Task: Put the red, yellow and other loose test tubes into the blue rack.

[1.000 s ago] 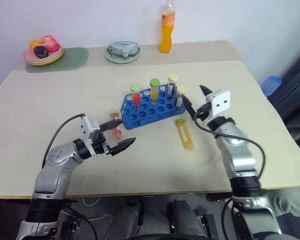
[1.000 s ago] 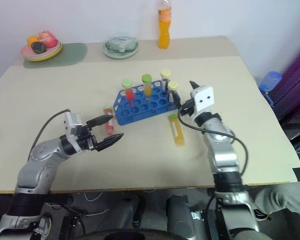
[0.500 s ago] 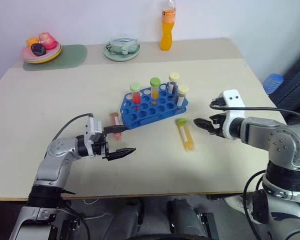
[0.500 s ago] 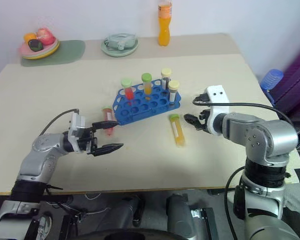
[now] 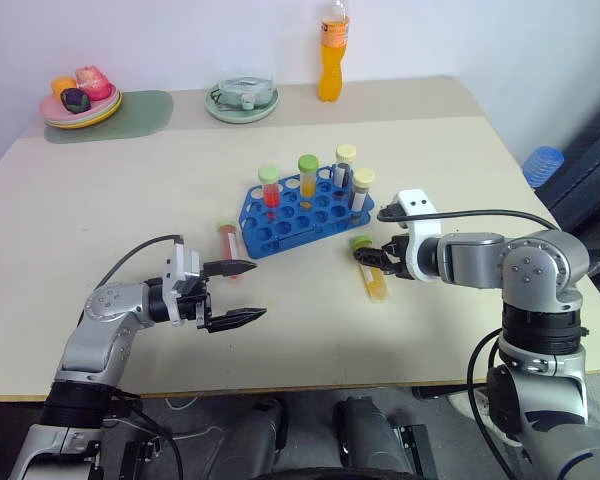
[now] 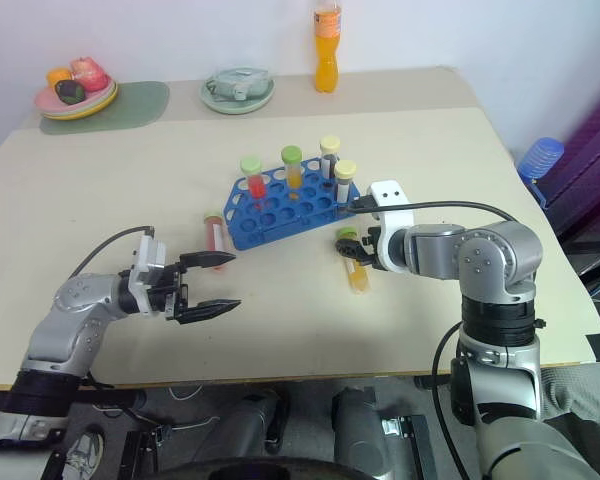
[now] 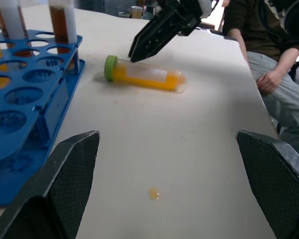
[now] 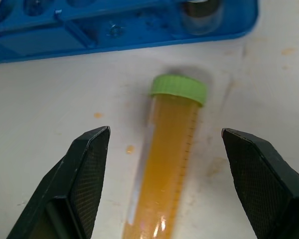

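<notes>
Here the right gripper [image 8: 164,164], fingers apart, straddles the yellow tube [image 8: 167,164] lying beside the blue rack [image 5: 305,215], apparently to grasp it; the left gripper [image 5: 235,293] waits open.

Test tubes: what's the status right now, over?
Both end effectors open, empty. Right end effector straddles the yellow tube lying beside the blue rack. Red tube loose too. Nothing blocking.

Blue rack [image 5: 305,205] w/ 4 upright tubes – yellow tube [image 5: 370,270], red tube [image 5: 227,240] lying loose beside.
</notes>
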`<state>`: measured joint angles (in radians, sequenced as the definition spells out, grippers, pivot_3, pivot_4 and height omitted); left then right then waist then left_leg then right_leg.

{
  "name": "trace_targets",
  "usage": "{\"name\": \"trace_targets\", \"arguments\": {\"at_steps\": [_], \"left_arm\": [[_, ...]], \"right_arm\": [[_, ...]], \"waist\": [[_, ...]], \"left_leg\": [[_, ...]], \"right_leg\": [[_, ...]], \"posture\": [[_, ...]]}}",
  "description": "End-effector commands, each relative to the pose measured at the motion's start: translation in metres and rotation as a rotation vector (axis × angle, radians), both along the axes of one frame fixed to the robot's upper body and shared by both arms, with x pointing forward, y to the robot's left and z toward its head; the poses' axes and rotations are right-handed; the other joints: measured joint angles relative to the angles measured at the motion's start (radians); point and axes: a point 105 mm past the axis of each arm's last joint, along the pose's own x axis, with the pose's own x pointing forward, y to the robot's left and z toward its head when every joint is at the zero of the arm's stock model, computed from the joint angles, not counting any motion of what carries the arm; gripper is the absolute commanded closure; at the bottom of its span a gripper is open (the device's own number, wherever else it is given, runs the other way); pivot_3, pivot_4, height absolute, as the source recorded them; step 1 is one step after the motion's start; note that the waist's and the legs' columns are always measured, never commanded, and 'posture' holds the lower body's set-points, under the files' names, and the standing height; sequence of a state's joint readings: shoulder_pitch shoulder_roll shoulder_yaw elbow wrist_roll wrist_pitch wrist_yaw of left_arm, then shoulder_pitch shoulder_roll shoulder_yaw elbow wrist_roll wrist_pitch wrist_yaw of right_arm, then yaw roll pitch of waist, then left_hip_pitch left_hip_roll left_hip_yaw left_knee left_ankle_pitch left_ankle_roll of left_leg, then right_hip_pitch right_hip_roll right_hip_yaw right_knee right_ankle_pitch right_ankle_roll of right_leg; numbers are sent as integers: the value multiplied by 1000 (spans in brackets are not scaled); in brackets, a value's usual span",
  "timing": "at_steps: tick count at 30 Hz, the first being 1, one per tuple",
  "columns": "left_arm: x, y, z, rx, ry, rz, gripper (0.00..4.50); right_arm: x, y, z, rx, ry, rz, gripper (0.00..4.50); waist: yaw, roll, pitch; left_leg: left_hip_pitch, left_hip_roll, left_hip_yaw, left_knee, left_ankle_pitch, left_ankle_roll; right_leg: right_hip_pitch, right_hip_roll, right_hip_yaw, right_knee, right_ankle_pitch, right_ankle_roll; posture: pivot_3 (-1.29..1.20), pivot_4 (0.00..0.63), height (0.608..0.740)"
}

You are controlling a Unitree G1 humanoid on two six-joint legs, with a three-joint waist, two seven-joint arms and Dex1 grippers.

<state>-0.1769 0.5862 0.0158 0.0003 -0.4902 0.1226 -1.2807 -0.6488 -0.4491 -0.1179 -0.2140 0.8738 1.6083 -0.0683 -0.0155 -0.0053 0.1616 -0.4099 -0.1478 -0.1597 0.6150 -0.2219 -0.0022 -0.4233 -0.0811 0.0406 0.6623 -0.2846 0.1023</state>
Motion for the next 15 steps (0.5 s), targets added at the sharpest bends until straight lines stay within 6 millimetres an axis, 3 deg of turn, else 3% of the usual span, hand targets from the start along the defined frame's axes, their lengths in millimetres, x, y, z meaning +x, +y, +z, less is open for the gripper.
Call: {"name": "trace_targets", "arguments": {"at_steps": [1,5,11,15], "left_arm": [[-3,3,8,-7,-31,10,0],[-5,4,8,-5,-29,16,0],[-6,6,8,1,-25,24,0],[-6,5,9,0,-23,25,0]], "right_arm": [[1,8,-1,-8,12,17,845],[0,7,-17,-28,72,7,845],[3,4,-21,-73,74,-17,3530],[3,4,-19,-144,29,17,3662]], "waist": [[1,0,0],[2,0,0],[-1,-1,-1],[0,-1,-1]], "left_leg": [[0,0,0,0,0,0],[0,0,0,0,0,0],[1,0,0,0,0,0],[2,0,0,1,0,0]], "right_leg": [[0,0,0,0,0,0],[0,0,0,0,0,0],[0,0,0,0,0,0],[2,0,0,0,0,0]], "posture": [[0,150,740],[0,150,740],[0,150,740],[0,150,740]]}}
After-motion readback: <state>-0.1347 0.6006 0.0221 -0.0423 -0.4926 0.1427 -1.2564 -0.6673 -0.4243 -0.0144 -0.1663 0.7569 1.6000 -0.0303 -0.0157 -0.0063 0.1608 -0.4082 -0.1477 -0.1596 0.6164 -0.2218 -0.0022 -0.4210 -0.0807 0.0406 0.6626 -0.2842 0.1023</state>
